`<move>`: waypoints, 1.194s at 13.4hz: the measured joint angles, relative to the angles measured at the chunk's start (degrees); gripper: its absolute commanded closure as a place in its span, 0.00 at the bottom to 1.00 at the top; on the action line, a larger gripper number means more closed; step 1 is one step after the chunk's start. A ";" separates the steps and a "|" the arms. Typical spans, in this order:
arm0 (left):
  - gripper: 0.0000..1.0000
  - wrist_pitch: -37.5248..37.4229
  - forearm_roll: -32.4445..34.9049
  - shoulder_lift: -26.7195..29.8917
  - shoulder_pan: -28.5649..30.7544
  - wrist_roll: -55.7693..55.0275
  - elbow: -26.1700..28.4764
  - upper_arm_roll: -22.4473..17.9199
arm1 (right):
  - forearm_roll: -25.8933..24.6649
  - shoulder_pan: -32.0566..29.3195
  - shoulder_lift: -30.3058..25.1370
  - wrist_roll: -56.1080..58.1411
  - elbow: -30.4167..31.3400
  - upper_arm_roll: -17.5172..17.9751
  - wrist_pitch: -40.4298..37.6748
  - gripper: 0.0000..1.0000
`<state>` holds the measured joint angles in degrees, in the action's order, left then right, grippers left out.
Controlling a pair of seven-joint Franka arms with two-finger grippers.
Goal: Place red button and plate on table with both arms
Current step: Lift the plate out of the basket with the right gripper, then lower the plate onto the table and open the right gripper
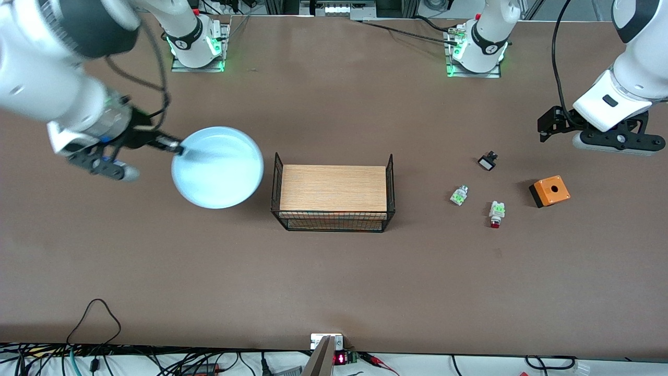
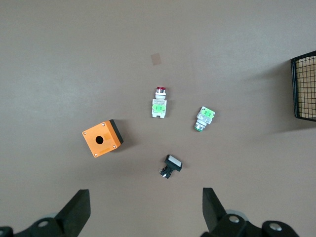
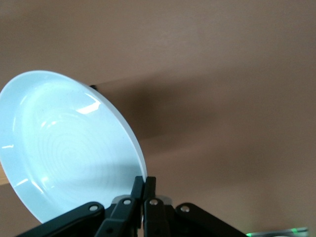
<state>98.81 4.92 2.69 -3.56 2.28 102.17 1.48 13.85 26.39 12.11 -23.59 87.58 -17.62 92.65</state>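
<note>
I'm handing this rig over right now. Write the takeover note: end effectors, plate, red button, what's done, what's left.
Right end effector: shut on the plate, holding it by the rim, lifted and tilted over the table, beside the wire crate toward the right arm's end.
Left end effector: open, empty, up over the small parts.
Red button: lying on the table, ungripped, beside the orange box.
Done: plate picked up.
Left: set the plate down.

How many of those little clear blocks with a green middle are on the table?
2, both toward the left arm's end of the table: the red button, nearest the front camera, and beside it the green-and-clear block without red, closer to the wire crate.
</note>
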 measured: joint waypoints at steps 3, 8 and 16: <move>0.00 -0.02 0.00 0.00 0.00 0.00 -0.01 0.02 | -4.90 -3.53 1.36 9.90 4.30 -0.05 1.73 1.00; 0.00 -0.03 0.00 0.00 0.00 0.00 -0.04 0.03 | -7.95 -9.33 3.69 23.83 15.41 -0.13 13.81 1.00; 0.00 -0.03 0.00 0.00 0.00 0.00 -0.30 0.04 | -7.98 -12.95 8.39 37.13 34.08 -0.09 38.18 1.00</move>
<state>98.78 4.92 2.69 -3.56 2.29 101.87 1.52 5.87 13.44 20.50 13.54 121.67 -17.71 130.83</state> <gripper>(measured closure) 0.000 0.969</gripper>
